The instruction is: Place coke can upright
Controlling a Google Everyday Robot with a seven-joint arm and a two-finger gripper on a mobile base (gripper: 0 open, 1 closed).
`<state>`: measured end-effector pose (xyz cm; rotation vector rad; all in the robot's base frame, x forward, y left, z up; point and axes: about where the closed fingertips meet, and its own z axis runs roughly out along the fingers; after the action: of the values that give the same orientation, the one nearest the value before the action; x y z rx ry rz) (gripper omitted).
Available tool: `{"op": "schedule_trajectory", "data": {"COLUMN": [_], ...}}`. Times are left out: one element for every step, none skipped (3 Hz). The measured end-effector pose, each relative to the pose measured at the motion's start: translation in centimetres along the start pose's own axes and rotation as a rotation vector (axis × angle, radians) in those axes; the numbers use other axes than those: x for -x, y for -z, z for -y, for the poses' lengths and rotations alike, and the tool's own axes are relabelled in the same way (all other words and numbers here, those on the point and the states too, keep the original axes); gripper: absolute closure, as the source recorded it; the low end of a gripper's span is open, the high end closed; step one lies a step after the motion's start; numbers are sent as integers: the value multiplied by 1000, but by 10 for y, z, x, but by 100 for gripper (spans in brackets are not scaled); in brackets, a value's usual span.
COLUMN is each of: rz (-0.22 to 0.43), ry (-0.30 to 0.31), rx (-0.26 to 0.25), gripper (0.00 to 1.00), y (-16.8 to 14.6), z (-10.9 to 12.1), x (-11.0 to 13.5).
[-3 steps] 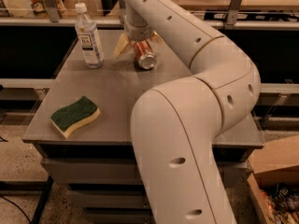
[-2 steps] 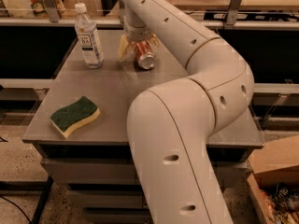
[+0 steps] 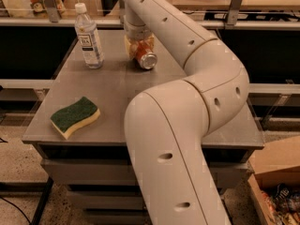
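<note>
The coke can [image 3: 145, 57] is red with a silver end facing me. It is tilted on its side at the back middle of the grey table [image 3: 117, 93]. My gripper [image 3: 137, 48] comes down from above at the end of the arm, and its pale fingers [image 3: 129, 45] close around the can's body. The can's far end is hidden behind the gripper.
A clear water bottle [image 3: 89, 36] with a white cap stands upright left of the can. A green and yellow sponge [image 3: 75, 116] lies at the table's front left. My arm [image 3: 187, 125] covers the table's right side. A cardboard box [image 3: 276, 182] sits on the floor at right.
The gripper has lowered slightly over the can and now sits around it. The bottle and sponge have not moved.
</note>
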<state>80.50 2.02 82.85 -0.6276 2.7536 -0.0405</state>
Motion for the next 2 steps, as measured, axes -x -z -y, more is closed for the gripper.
{"op": "schedule_trajectory", "data": {"rz": [25,66], "ry": [45,83], "rx": [51,95], "gripper": [87,99], "y": [22,59], "z": [1,8], "x": [-1,-10]}}
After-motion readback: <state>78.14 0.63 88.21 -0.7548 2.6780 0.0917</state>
